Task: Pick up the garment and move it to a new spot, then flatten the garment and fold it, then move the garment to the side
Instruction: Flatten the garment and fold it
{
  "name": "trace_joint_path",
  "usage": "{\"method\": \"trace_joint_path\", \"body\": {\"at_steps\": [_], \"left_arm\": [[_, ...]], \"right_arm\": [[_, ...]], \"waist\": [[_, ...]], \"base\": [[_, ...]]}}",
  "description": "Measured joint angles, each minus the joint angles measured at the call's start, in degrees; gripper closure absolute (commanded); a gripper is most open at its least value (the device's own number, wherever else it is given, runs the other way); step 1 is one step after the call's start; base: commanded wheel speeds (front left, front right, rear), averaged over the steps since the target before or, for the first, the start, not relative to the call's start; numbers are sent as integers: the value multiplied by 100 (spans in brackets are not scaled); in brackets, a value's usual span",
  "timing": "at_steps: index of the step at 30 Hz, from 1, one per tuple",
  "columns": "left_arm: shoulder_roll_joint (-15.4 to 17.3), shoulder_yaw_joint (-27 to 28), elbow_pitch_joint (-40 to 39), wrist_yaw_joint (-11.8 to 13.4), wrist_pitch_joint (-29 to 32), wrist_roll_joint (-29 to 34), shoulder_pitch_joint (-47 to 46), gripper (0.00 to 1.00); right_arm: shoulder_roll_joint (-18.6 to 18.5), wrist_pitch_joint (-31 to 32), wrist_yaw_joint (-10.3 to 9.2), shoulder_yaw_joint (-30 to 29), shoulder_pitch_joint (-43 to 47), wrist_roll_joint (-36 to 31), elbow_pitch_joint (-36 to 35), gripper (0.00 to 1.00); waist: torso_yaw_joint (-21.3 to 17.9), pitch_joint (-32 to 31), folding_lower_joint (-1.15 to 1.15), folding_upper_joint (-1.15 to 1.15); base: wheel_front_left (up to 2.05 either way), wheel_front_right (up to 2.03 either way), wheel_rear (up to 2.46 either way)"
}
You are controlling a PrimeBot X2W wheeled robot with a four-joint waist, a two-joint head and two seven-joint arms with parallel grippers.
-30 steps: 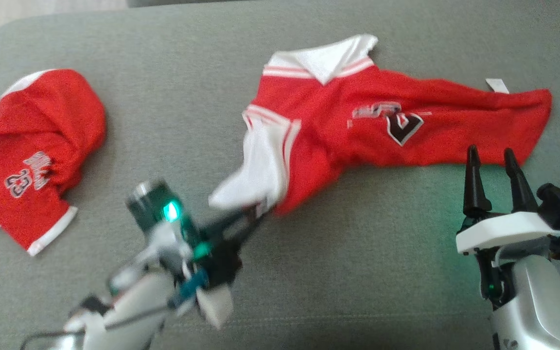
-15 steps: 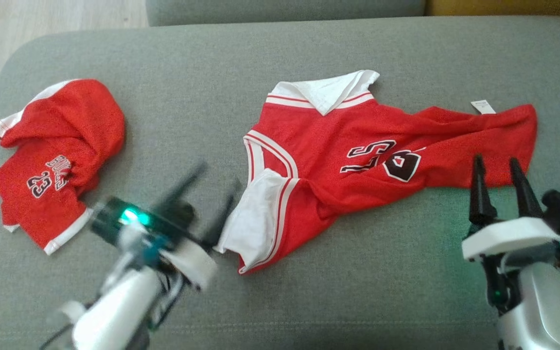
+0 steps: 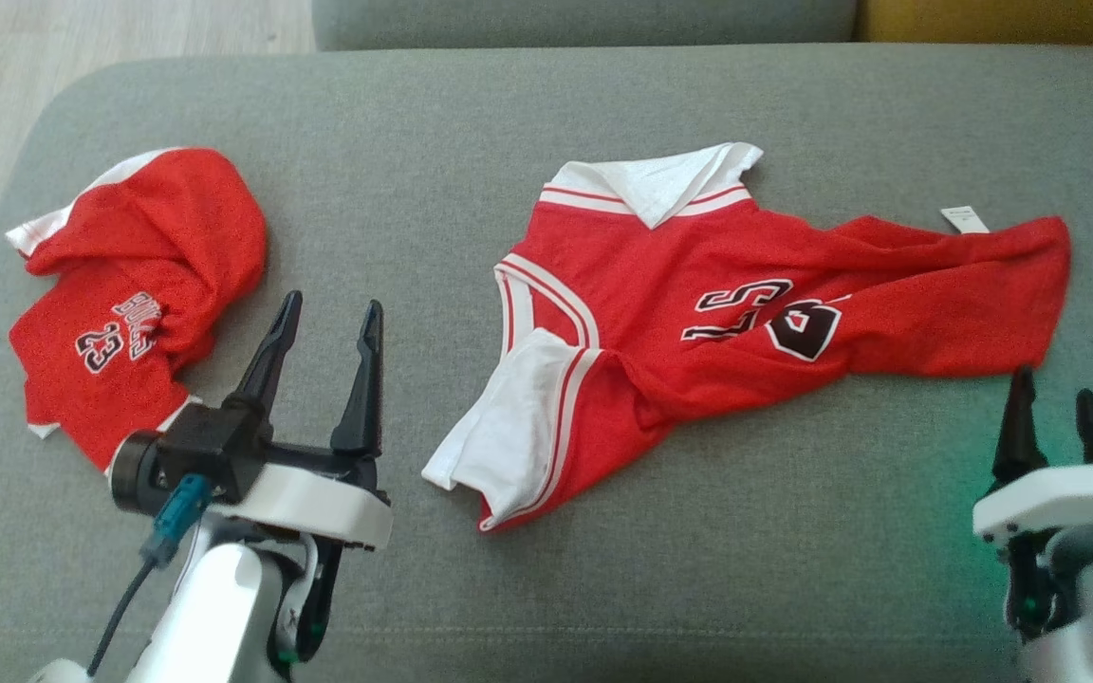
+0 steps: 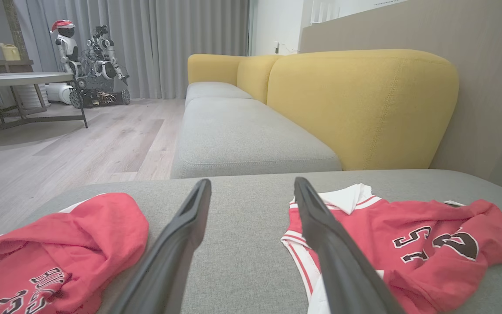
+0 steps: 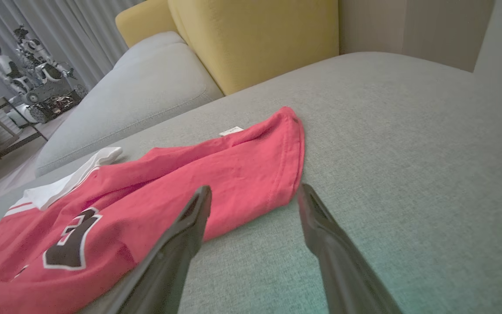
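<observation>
The left gripper (image 3: 333, 300) and right gripper (image 3: 1054, 383) have black fingers on white mounts. Between the two pairs of fingers, the garment (image 3: 746, 304) is red, with a white collar, red-and-white striped trim and black numerals outlined in white. Left of the left fingers, a second garment (image 3: 148, 256) is red with white edging. The cushion (image 3: 414, 171) beneath is grey.

A living-room setting: a grey-and-yellow sofa (image 4: 251, 139), pale wood floor (image 4: 81, 148), full-length grey curtains (image 4: 168, 43) and a table (image 4: 15, 79), with other robots (image 4: 94, 65) parked beside the curtains.
</observation>
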Motion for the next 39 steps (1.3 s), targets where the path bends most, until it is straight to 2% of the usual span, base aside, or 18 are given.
{"method": "trace_joint_path", "body": {"at_steps": [5,10,18,19,25,29,33,39], "left_arm": [[-170,229,24,-291,0,205,24,0],[-291,389,89,-478,0,343,20,0],[-471,557,175,-701,0,505,-9,0],[-483,586,182,-725,0,520,-13,0],[-536,731,235,-769,0,549,-27,0],[-593,813,302,-789,0,599,-23,0],[-634,806,324,-818,0,599,-12,0],[-680,771,332,-817,0,599,34,0]], "right_arm": [[0,108,0,-385,-649,216,757,0],[0,177,0,-570,-1213,454,1613,0],[-46,-114,0,-1266,-2021,114,2655,0],[-53,-137,0,-1305,-2120,79,2742,100],[-29,-347,0,-1288,-2323,-276,2943,100],[-18,-466,0,-1494,-2304,-767,2679,100],[-15,-378,0,-1918,-2283,-1305,1971,100],[-19,296,0,-2259,-2146,-2157,382,100]], "waist": [[86,171,0,0],[182,345,0,0],[365,618,0,0],[386,640,0,0],[405,639,0,0],[328,515,0,0],[242,338,0,0],[250,130,0,0]], "base": [[0,0,0],[0,0,0],[0,0,0],[0,0,0],[0,0,0],[0,0,0],[0,0,0],[0,0,0]]}}
